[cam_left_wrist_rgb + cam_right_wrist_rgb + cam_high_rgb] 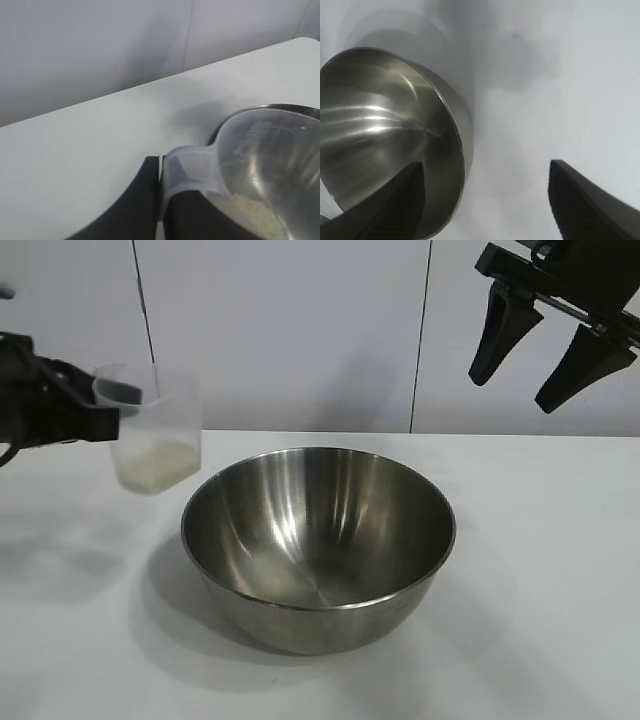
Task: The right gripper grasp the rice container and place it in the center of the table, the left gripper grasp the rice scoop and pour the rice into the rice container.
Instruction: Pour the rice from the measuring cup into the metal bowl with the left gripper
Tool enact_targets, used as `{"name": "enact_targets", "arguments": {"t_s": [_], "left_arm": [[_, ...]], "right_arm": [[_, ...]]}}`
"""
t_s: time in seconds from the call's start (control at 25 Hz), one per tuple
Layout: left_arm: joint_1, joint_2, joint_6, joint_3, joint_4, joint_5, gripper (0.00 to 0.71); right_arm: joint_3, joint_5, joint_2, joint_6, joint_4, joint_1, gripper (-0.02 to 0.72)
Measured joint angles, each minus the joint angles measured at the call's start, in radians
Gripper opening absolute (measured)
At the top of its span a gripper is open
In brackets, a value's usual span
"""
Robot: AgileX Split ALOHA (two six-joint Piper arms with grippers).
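The rice container (318, 540), a wide shiny steel bowl, stands empty in the middle of the white table (540, 570). My left gripper (108, 418) is shut on the tab handle of the rice scoop (155, 435), a translucent cup held upright in the air just left of the bowl. White rice (155, 462) lies in the cup's bottom. In the left wrist view the scoop (260, 165) sits over the bowl's rim (280, 106), with rice (260, 215) inside. My right gripper (540, 365) is open and empty, raised high at the upper right. The right wrist view shows the bowl (385, 135) below.
A pale panelled wall (300, 330) runs behind the table. Bare tabletop lies to the right of the bowl (545, 100) and in front of it.
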Motion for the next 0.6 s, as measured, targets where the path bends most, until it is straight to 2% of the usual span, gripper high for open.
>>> {"name": "enact_targets", "arguments": {"t_s": [0.16,0.32,0.48,0.6], "left_arm": [[-0.141,0.027,0.101,-0.097,-0.03,0.118,0.005],[-0.209,0.077,0.453,-0.167,-0.202,0.237,0.003],[-0.261,0.099,1.013,-0.181,-0.559,0.275,0.003],[-0.338,0.099,1.51,-0.183,-0.86,0.195,0.003]], "right_arm": [[0.0,0.0,0.0,0.0,0.001,0.0,0.484],[0.0,-0.004,0.0,0.0,0.001,0.0,0.484],[0.0,-0.012,0.0,0.0,0.001,0.0,0.484],[0.0,-0.018,0.0,0.0,0.001,0.0,0.484]]}}
